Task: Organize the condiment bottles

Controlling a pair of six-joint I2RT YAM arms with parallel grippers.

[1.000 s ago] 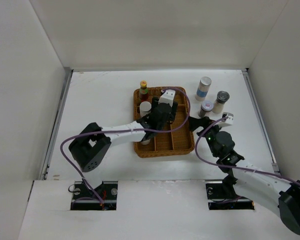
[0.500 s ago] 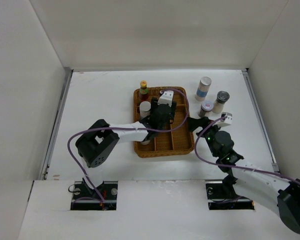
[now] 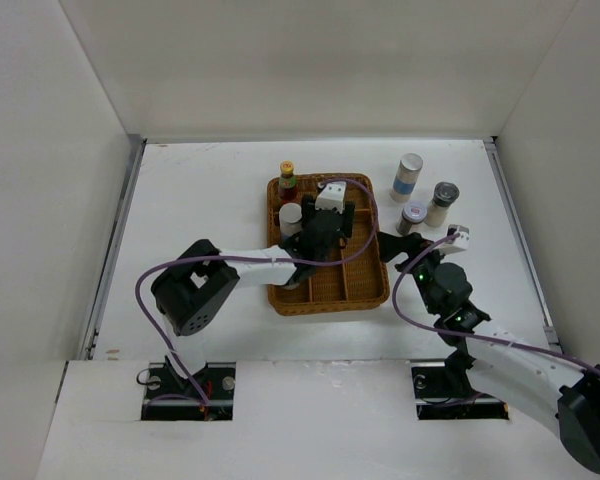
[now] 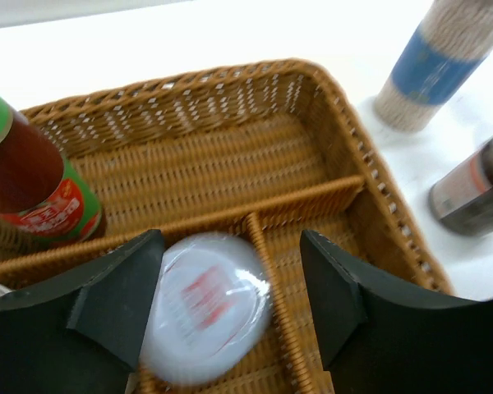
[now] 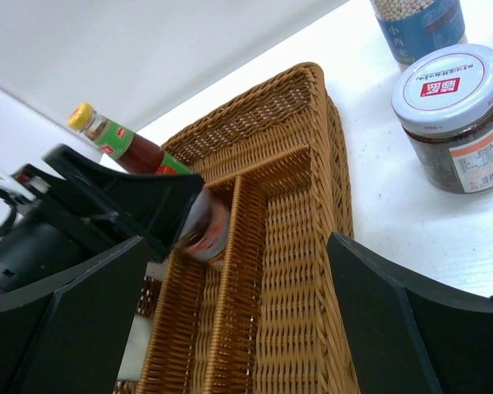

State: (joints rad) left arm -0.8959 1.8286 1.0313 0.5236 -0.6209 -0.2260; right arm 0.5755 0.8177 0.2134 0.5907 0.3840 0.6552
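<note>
left end effector point(image 4: 230, 246) sits slack around white-lidded jar point(image 4: 205, 308), right end effector point(image 5: 234, 246) wide, empty (jar looks rigid, slick, light: pinch sides below lid).

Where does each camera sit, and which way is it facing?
Top external: above and behind, looking down on the table; left arm and right arm show.
Left wrist: over the wicker tray, looking down; the left gripper straddles a short jar.
Right wrist: low beside the tray, facing far-left across it; the right gripper frames it.
Shared: both wrist views show the sauce bottle.
</note>
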